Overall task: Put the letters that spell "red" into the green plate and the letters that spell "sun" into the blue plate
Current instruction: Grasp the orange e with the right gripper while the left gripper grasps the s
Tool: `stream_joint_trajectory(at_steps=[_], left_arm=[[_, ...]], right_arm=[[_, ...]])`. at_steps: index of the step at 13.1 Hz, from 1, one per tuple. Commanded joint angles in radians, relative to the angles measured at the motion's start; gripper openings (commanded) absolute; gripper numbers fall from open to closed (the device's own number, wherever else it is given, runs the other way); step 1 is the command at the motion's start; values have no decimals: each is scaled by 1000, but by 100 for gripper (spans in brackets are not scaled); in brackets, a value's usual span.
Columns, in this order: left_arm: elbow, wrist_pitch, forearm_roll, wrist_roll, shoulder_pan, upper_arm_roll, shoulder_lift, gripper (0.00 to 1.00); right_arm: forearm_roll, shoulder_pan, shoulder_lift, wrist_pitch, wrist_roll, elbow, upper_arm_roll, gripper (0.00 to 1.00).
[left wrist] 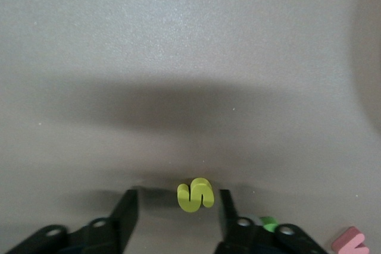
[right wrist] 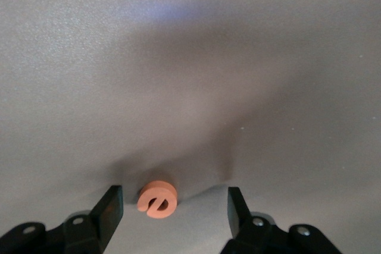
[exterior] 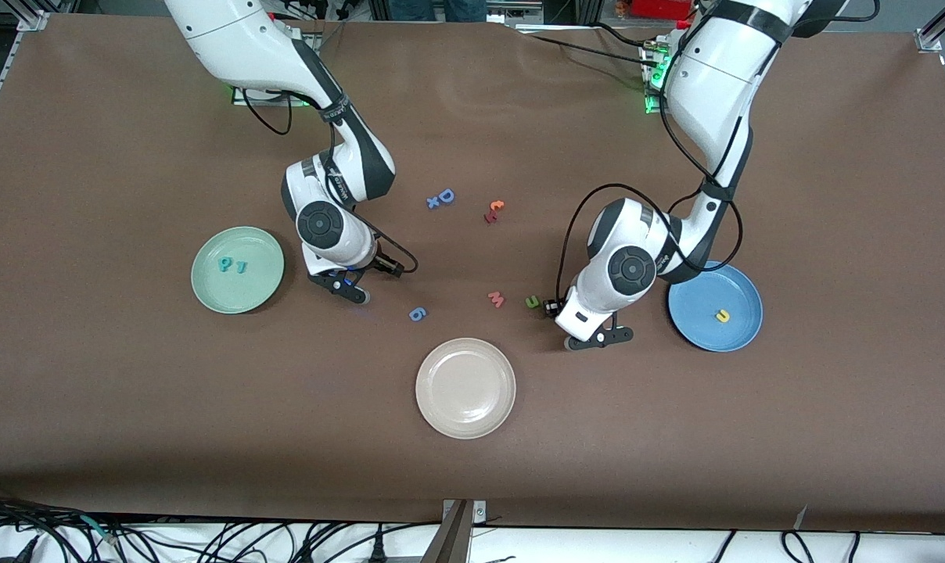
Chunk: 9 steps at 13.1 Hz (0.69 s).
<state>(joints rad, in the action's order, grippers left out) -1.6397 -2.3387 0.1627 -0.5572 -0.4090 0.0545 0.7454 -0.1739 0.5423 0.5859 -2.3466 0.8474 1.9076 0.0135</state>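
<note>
A wide table covered in matte brown cloth [exterior: 128, 438] fills the view. Along its edge nearest the front camera, tangled black cables [exterior: 206, 539] lie on a white floor. Silver aluminium frame corners [exterior: 930, 35] stand at the table's top corners.

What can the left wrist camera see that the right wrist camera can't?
Only the left wrist view shows the yellow "s" lying between the left gripper's fingers, with gaps on both sides, plus a green letter and a pink letter nearby. Only the right wrist view shows the orange "e" between the right gripper's fingers, also untouched. Both show black fingers low over the brown table.
</note>
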Motion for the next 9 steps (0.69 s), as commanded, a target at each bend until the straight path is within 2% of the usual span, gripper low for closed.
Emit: stream_joint_trajectory(at_steps=[1, 6, 8, 9], left_arm=[[46, 2, 18, -36, -16, -13, 28, 56], [72, 2, 20, -58, -21, -13, 42, 54], [72, 3, 20, -58, -21, -13, 46, 49], [72, 2, 20, -58, -21, -13, 46, 48]], right_arm=[[-18, 5, -1, -13, 9, 7, 0, 77], [-18, 7, 5, -23, 22, 7, -1, 77], [-19, 5, 5, -23, 22, 7, -1, 63], [-27, 5, 5, -25, 22, 7, -1, 60]])
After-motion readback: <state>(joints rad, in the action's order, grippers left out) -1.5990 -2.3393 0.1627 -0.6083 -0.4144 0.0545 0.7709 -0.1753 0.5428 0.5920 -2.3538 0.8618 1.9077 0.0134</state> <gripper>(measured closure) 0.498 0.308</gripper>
